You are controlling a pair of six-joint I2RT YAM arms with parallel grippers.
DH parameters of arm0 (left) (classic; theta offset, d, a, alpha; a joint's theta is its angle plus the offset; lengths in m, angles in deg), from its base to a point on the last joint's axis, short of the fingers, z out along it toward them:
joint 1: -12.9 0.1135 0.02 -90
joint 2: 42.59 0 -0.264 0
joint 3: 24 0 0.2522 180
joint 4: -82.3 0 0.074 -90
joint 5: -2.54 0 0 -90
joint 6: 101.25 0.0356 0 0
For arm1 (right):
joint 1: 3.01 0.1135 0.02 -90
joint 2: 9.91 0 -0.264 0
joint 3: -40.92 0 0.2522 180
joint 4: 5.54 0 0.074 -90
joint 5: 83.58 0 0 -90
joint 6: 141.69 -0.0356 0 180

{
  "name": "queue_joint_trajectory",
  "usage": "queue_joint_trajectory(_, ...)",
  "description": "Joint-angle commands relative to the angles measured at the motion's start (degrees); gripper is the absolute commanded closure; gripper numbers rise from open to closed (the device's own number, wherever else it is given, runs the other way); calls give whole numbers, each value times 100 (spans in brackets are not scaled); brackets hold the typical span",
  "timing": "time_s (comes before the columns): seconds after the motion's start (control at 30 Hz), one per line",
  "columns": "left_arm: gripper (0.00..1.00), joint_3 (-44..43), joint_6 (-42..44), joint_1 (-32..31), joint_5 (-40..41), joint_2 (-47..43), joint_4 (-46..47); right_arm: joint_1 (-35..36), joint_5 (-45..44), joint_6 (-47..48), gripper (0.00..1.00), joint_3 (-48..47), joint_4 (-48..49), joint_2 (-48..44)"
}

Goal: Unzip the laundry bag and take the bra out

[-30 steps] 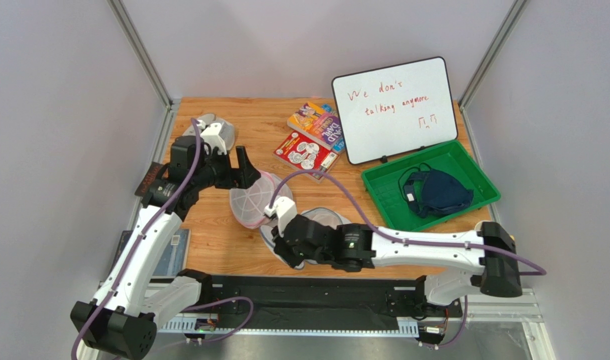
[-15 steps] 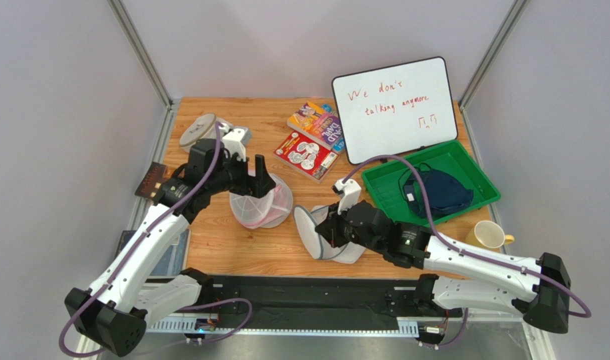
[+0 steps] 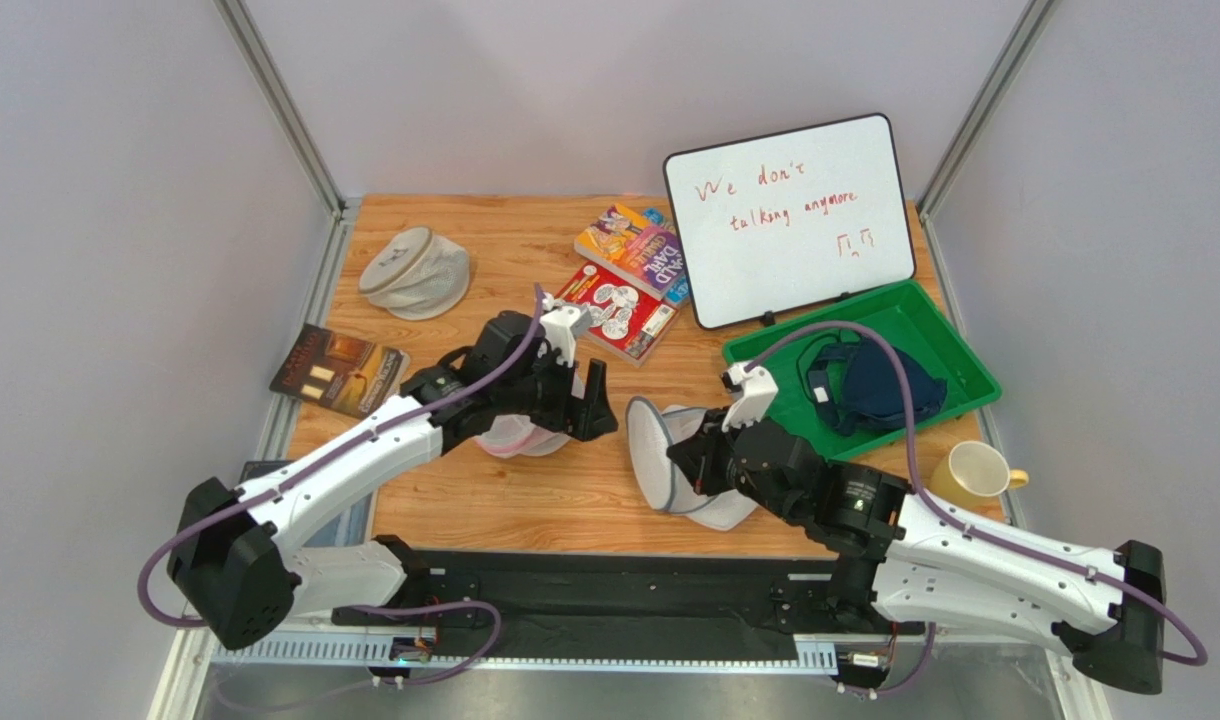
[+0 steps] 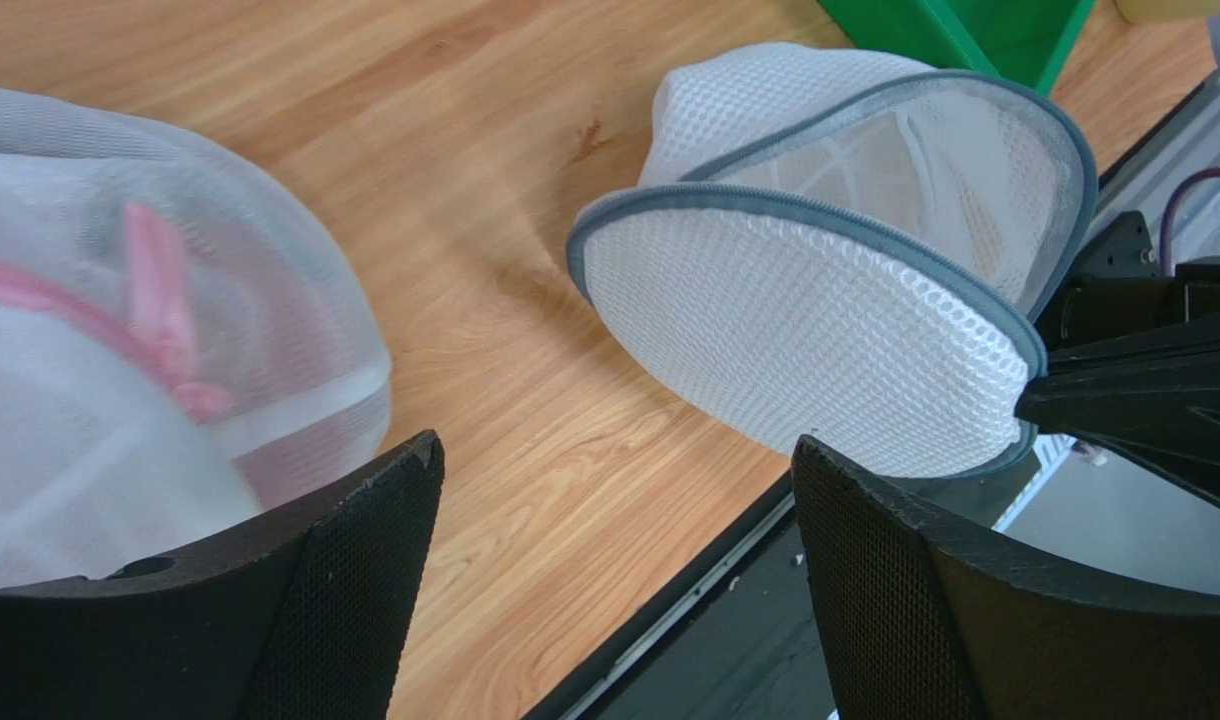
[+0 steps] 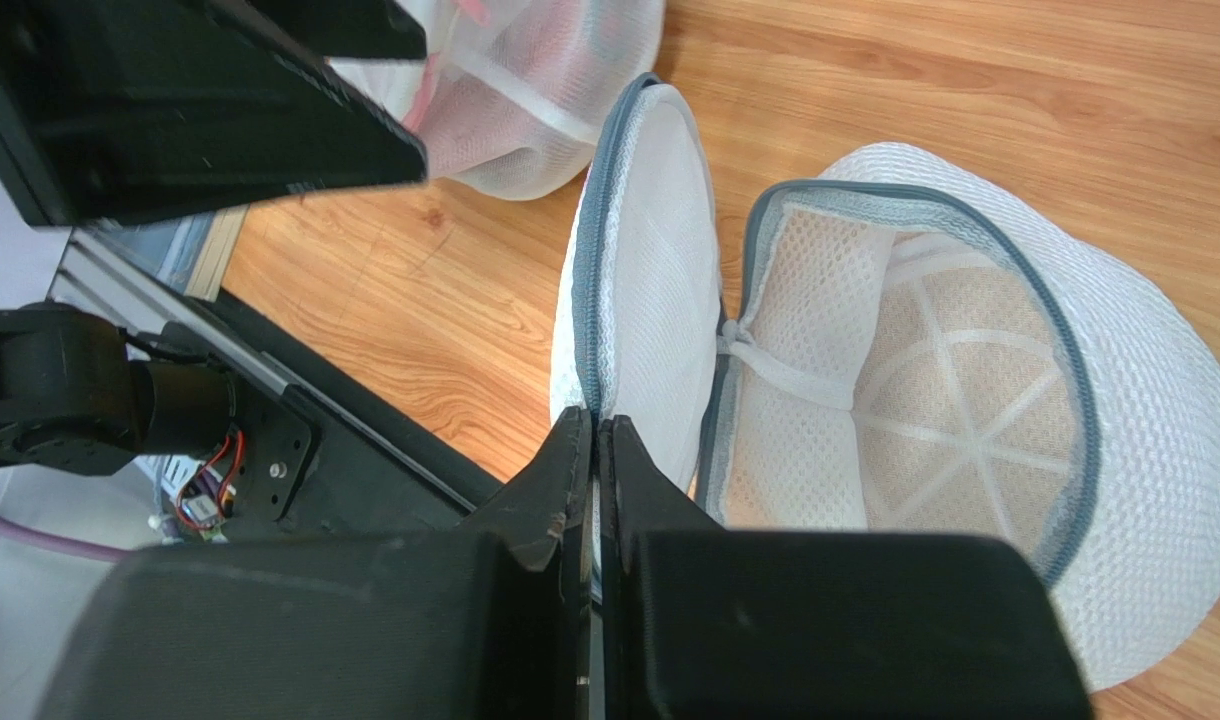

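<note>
Laundry bag (image 3: pixel 694 468) is on the tabletop (image 3: pixel 526 248), front centre-right, unzipped. Its round flap (image 5: pixel 646 255) stands up on edge on the side nearest the left arm. The body lies open beside it, grey-blue zipper rim facing the right wrist camera (only white mesh and the spoked end panel show inside).

Right tool (image 5: pixel 594 435): fingers pressed together, clamped on the rim of the flap and holding it upright.

Left tool (image 4: pixel 616 600): jaws wide apart, nothing between them. It hovers well above the wood just left of the laundry bag, apart from it. The pink-tinted mesh bag (image 3: pixel 514 438) sits right against its left finger.

Bra (image 3: pixel 879 383) is out of the bag. It lies as a dark heap in the green tray (image 3: pixel 962 348) at the right, below the whiteboard (image 3: pixel 789 218); neither tool touches it.

Elsewhere: beige-grey bag (image 3: pixel 416 270) at the back left, and a mug (image 3: pixel 974 468) front right beside the tray.
</note>
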Motion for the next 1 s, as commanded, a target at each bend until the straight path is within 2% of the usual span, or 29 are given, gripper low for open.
queue_joint_trajectory(0.0, 10, -2, -332, -303, -138, 350, 752, -15, -550, -290, 100, 58, -212, -323)
queue_joint_trajectory(0.3, 10, -291, -614, -927, -402, 1237, 1570, -15, -796, -536, 94, -3, -660, -473)
queue_joint_trajectory(0.4, 10, -406, -649, -1094, -463, 1510, 1754, -15, -892, -545, 78, -117, -888, -534)
queue_joint_trajectory(0.43, 10, -415, -658, -1120, -490, 1555, 1833, -15, -919, -528, 66, -195, -1037, -561)
queue_joint_trajectory(0.5, 10, -450, -693, -1191, -507, 1660, 1974, -24, -1042, -528, 57, -266, -1196, -666)
queue_joint_trajectory(0.53, 10, -468, -702, -1217, -525, 1713, 2009, -15, -1086, -519, 47, -310, -1344, -710)
queue_joint_trajectory(0.63, 10, -538, -746, -1305, -560, 1889, 2159, -15, -1323, -510, 39, -468, -1661, -895)
queue_joint_trajectory(0.97, 11, -1047, -781, -1700, -692, 2512, 2370, -15, -2492, -712, 36, -750, -2638, -1282)
